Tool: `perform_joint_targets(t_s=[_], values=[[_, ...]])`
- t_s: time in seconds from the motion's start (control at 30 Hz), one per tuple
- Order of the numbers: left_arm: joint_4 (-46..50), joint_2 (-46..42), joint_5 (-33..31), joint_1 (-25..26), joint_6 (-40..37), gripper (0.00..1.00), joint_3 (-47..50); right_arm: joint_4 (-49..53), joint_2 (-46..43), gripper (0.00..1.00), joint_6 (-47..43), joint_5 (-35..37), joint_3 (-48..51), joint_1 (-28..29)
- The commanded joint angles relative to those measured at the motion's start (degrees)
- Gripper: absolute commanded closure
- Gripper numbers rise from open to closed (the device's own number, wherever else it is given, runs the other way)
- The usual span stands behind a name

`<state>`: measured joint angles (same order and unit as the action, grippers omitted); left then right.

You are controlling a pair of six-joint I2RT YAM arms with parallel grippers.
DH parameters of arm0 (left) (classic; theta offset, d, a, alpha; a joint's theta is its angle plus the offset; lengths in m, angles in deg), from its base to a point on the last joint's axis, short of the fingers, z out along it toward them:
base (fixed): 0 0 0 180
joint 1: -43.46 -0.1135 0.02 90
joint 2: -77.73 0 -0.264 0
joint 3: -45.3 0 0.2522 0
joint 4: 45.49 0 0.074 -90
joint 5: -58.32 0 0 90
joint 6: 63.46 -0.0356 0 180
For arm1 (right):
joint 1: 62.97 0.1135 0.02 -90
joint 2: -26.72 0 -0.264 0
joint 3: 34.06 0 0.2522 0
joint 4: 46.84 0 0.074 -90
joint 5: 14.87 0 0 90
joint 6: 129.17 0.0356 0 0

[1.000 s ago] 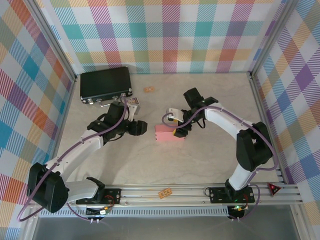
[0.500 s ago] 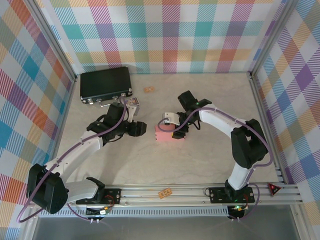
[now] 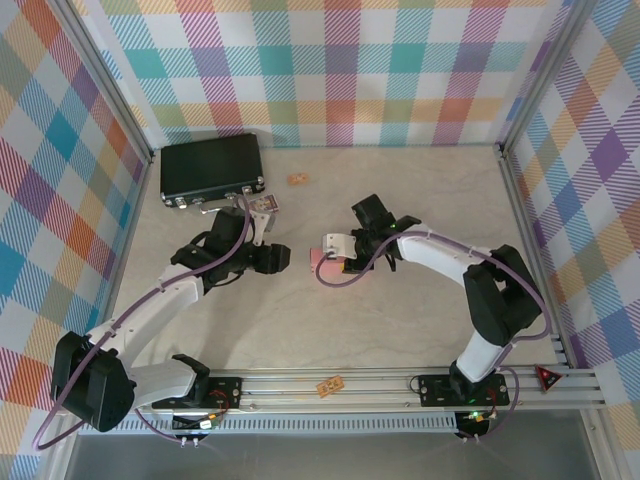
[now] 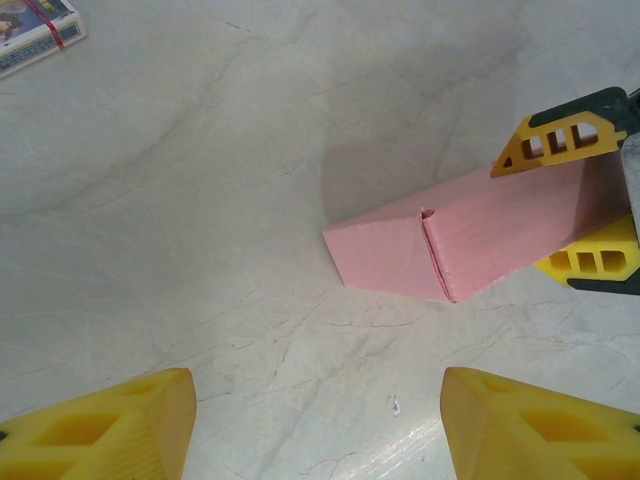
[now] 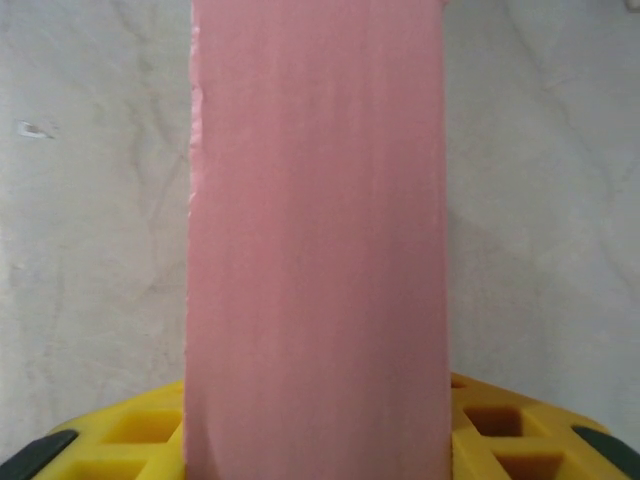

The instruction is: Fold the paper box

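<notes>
The paper box (image 4: 470,235) is clamped at one end by the right end effector (image 4: 575,205). The left end effector (image 4: 318,425) is held open, empty, above the table (image 4: 200,200).

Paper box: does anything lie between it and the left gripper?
Nothing visible does. Bare table lies between the open left gripper and the paper box. The right gripper grips the box's far end, on the side away from the left gripper.

Bright, even light throughout, with a soft shadow beside the paper box (image 4: 480,240) and mild close-up blur.
</notes>
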<state>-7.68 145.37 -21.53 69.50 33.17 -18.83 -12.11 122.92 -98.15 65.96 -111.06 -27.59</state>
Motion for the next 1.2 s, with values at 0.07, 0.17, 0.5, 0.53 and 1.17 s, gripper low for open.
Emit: perform_joint_targets(t_s=[0.07,0.17,0.5,0.53,1.17], values=[[0.7,-0.9,-0.3,-0.6,0.2,0.35,0.6,-14.3,-2.4,0.55,-0.5,11.1,5.7,1.8],[0.6,-0.7,-0.2,-0.6,0.2,0.34,0.6,-21.6,-1.5,0.55,-1.4,17.2,8.5,3.0],[0.6,-0.6,-0.4,-0.8,0.2,0.35,0.9,-46.2,5.1,0.52,-7.1,31.9,16.5,8.2],[0.6,-0.6,-0.4,-0.8,0.2,0.34,1.0,-46.2,5.4,0.51,-6.8,31.9,16.9,8.7],[0.3,-0.1,-1.5,-1.3,-0.2,0.33,1.4,-40.3,-5.8,0.24,6.0,19.2,22.7,10.0]])
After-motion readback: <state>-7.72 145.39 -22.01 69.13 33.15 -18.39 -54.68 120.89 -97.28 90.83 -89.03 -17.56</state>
